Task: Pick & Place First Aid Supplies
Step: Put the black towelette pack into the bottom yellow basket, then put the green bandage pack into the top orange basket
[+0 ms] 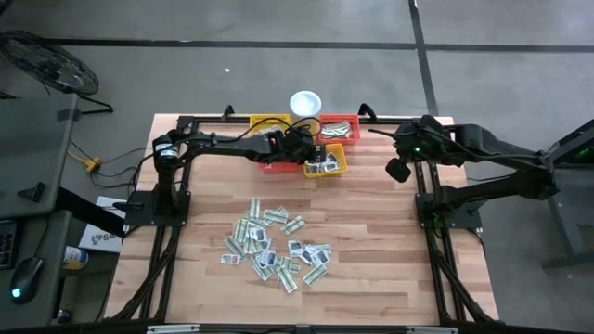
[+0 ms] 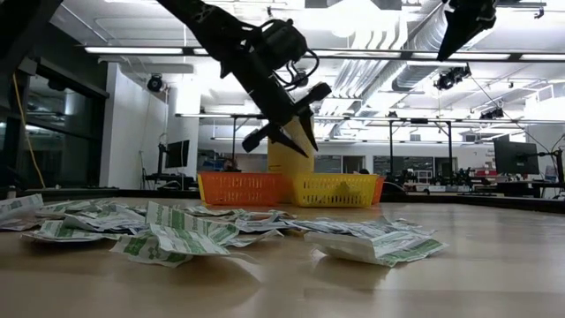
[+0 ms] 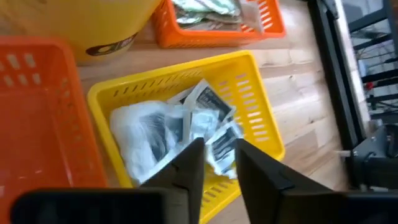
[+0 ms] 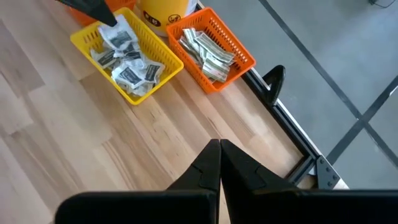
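Left claw (image 3: 214,163) parted above sachets (image 3: 205,124) in yellow basket (image 3: 261,99).

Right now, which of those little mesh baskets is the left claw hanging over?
The small yellow mesh basket holding grey-and-white sachets. The left gripper hangs right above it, fingers slightly apart; the red-orange baskets sit beside and behind.

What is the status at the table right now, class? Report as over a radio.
Left gripper open over yellow basket of grey sachets. Right gripper shut, waiting at table's far right. Loose sachets remain mid-table. Nothing in the way.
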Controlling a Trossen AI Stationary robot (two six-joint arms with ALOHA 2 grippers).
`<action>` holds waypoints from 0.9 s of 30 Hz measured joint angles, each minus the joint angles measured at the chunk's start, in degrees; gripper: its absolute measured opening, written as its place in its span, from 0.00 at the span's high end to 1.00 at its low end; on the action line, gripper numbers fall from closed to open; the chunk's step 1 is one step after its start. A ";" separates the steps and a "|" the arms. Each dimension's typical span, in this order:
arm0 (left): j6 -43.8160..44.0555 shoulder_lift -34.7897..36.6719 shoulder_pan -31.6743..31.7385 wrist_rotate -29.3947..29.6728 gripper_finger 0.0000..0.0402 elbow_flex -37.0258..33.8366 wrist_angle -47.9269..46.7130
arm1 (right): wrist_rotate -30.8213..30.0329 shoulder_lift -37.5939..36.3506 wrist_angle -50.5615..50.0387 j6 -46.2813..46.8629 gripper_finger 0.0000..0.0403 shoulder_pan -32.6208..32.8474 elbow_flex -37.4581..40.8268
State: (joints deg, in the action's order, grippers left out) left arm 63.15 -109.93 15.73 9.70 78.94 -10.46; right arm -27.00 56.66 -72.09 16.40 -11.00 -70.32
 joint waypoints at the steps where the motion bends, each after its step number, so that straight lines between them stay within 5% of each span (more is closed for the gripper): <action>1: -0.56 0.00 0.01 -0.10 0.74 0.00 -0.53 | 0.15 0.00 0.04 0.00 1.00 0.00 0.00; 9: -10.07 4.81 -0.12 -0.10 0.68 0.02 -8.88 | 0.79 -0.04 0.52 1.30 1.00 0.02 0.00; 21: -26.03 12.15 -8.09 2.72 0.71 -0.15 -40.76 | 3.47 -0.02 2.47 1.51 1.00 0.15 0.00; 27: -31.40 17.30 -8.63 -2.85 0.71 -7.61 -40.47 | 5.68 0.00 4.98 1.35 1.00 0.15 0.00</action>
State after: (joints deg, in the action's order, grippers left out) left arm 31.76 -92.63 7.10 6.85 71.32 -50.94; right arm -21.32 56.66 -67.11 17.75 -10.85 -70.32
